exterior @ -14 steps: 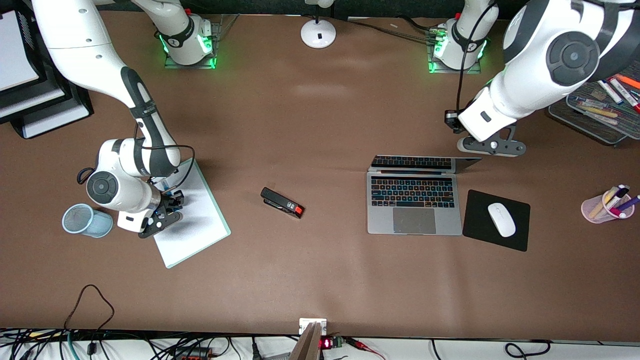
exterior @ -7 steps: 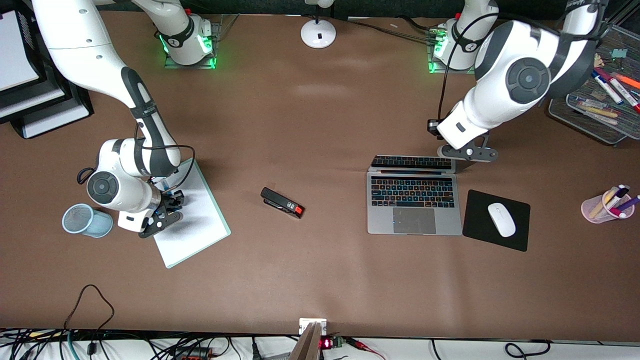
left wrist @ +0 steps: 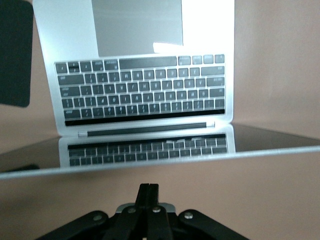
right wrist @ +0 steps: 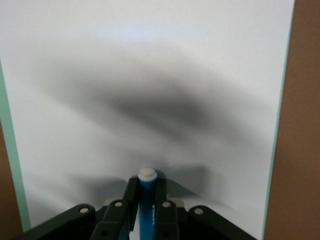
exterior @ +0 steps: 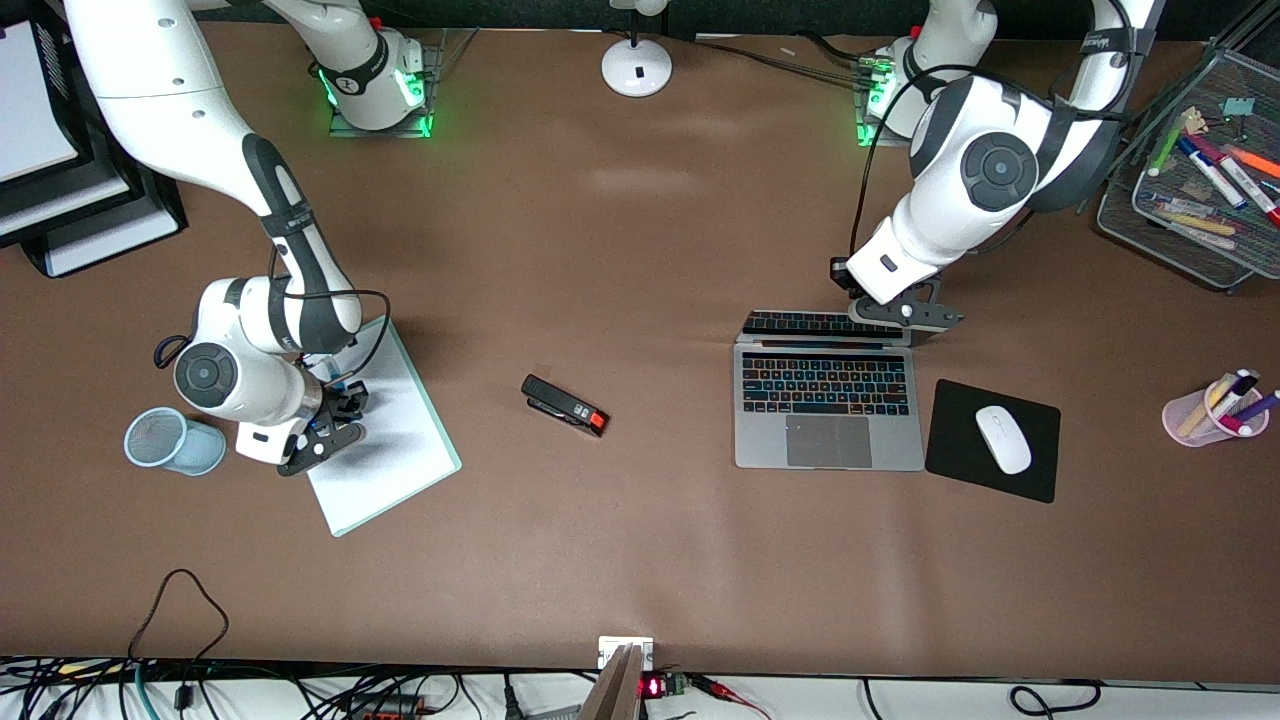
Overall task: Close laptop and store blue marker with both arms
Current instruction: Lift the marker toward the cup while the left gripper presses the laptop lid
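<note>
The laptop [exterior: 828, 400] lies open with its keys lit and its lid [exterior: 825, 323] upright. My left gripper [exterior: 905, 312] is shut and empty, just at the lid's top edge, near its middle. In the left wrist view the shut fingers [left wrist: 148, 192] point at the lid's edge, with the keyboard [left wrist: 145, 95] past it. My right gripper [exterior: 335, 412] hangs low over the white clipboard [exterior: 385, 430], shut on the blue marker [right wrist: 146, 200]. The marker's white end sticks out between the fingers.
A black-and-red stapler [exterior: 565, 405] lies mid-table. A blue mesh cup [exterior: 172, 441] lies beside the right gripper. A black mouse pad [exterior: 1030, 470] with a white mouse [exterior: 1003, 438] lies beside the laptop. A pen cup [exterior: 1215, 410] and a mesh pen tray [exterior: 1190, 235] sit at the left arm's end.
The left arm has come down toward the laptop, bringing its gripper to the lid's edge. The right arm has not moved.
</note>
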### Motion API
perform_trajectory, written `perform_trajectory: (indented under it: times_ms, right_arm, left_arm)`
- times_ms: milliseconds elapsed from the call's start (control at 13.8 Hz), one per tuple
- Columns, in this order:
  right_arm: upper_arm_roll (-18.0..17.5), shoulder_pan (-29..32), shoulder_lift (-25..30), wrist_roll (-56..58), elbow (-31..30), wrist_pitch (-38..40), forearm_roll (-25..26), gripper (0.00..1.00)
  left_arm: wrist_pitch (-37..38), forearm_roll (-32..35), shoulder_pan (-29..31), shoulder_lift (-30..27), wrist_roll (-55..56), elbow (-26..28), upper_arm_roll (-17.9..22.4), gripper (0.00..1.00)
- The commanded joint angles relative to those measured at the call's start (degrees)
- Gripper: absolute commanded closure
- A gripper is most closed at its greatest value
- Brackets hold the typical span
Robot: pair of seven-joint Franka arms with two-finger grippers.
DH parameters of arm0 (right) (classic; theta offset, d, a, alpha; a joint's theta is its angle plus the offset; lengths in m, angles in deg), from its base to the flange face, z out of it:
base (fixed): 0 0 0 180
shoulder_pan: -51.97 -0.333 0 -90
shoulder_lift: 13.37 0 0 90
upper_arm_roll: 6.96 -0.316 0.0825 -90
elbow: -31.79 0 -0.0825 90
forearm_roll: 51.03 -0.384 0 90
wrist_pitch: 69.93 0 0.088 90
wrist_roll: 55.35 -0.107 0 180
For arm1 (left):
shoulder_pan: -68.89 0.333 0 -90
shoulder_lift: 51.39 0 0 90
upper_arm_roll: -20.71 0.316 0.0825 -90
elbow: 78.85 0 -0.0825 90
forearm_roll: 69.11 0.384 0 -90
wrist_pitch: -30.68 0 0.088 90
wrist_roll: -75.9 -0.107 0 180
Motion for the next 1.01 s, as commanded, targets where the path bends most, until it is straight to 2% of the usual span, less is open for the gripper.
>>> perform_trajectory:
  times_ms: [0, 362, 579, 940]
  right_arm:
    - [0.1, 0.0, 0.2, 0.5, 0.5, -0.9, 0.3, 0.93]
    - [0.1, 0.5, 5.2, 1.5, 2.6, -0.3, 0.4, 0.94]
    - [0.0, 1.3, 7.8, 4.6, 2.8, 1.4, -0.4, 0.94]
    - [0.1, 4.7, 10.1, 23.4, 4.4, 2.3, -9.7, 0.96]
  left_arm:
    - [-5.8, -0.4, 0.4, 1.4, -0.3, 0.8, -0.2, 1.00]
    - [-17.0, -0.2, 0.8, 6.4, -1.0, -0.2, 0.1, 1.00]
    - [-20.7, 5.2, 1.1, 9.9, -1.0, -2.7, 0.2, 1.00]
    - [-26.5, 8.2, 1.5, 17.8, -1.0, -8.4, 0.9, 1.00]
